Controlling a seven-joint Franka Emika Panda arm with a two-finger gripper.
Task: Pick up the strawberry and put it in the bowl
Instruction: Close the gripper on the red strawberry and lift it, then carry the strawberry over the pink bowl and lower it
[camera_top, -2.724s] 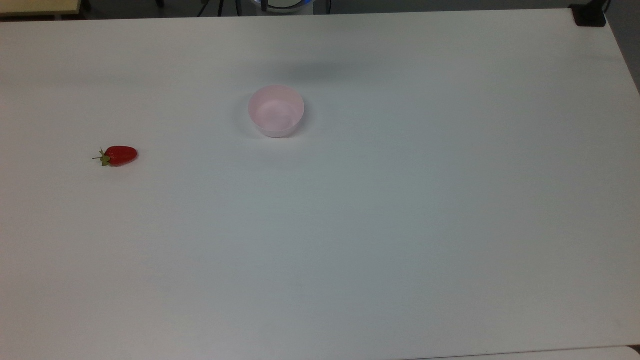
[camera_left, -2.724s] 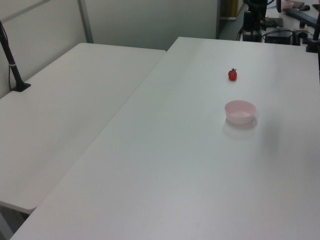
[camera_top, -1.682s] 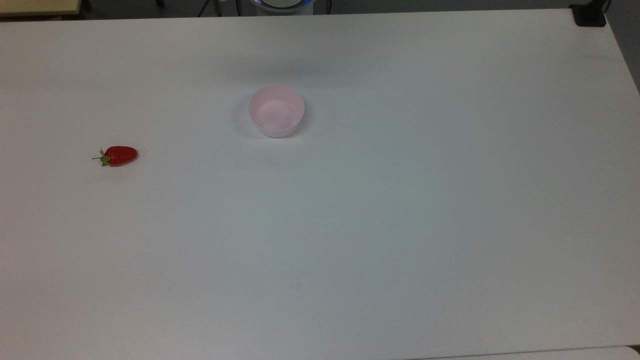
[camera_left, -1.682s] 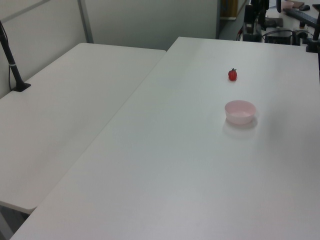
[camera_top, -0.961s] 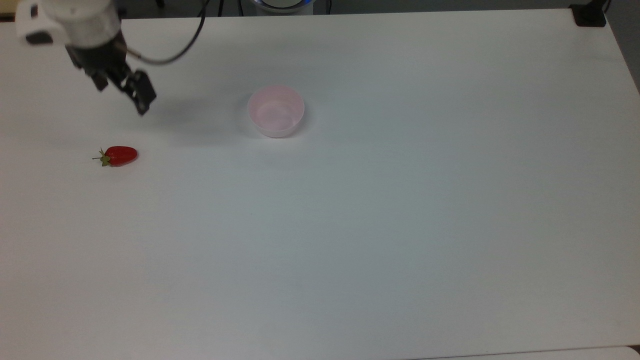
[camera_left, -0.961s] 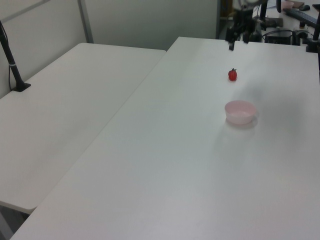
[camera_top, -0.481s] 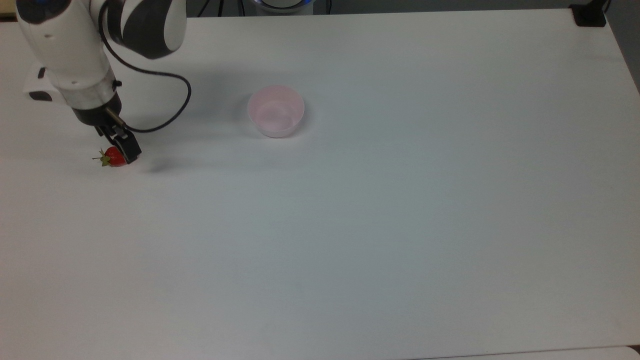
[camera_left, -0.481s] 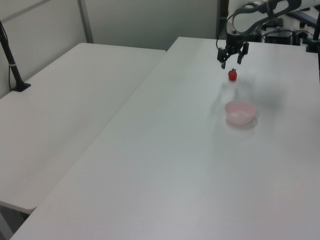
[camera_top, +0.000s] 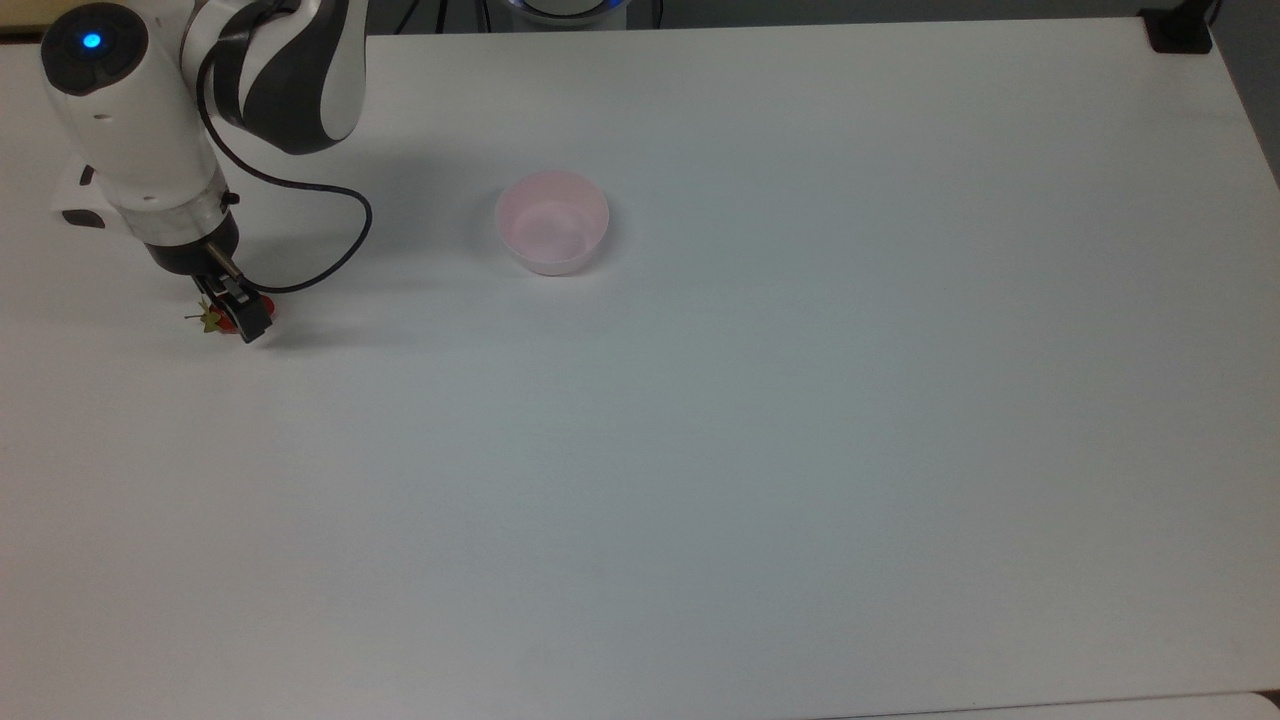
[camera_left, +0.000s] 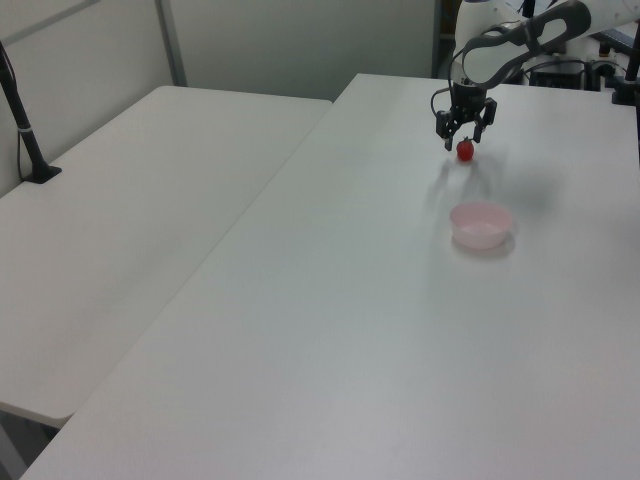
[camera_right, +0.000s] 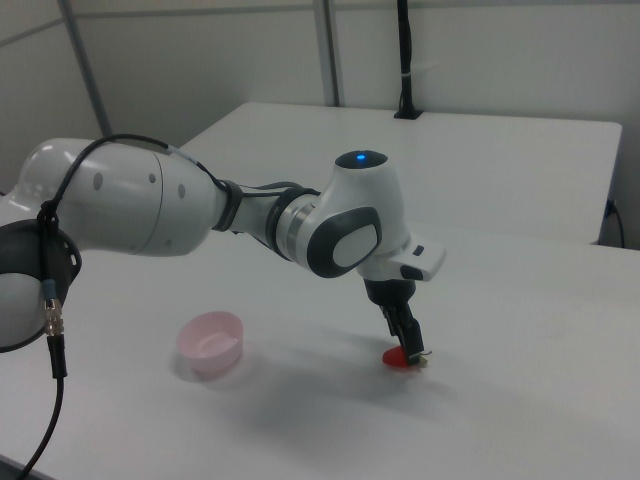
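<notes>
Tool (camera_top: 243, 316) over strawberry (camera_top: 213, 320), hiding most of it.

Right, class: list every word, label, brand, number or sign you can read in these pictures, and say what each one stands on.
None: no readable text on the strawberry, the bowl, the table or the arm.
The arm bears a round blue light, which is no writing.

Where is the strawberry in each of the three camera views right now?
Top view: strawberry at the top view's far left, mostly under the gripper.
Left view: upper right, strawberry just below the gripper.
Right view: lower centre-right, strawberry under the gripper.
Shared landmark: the pink bowl.
</notes>
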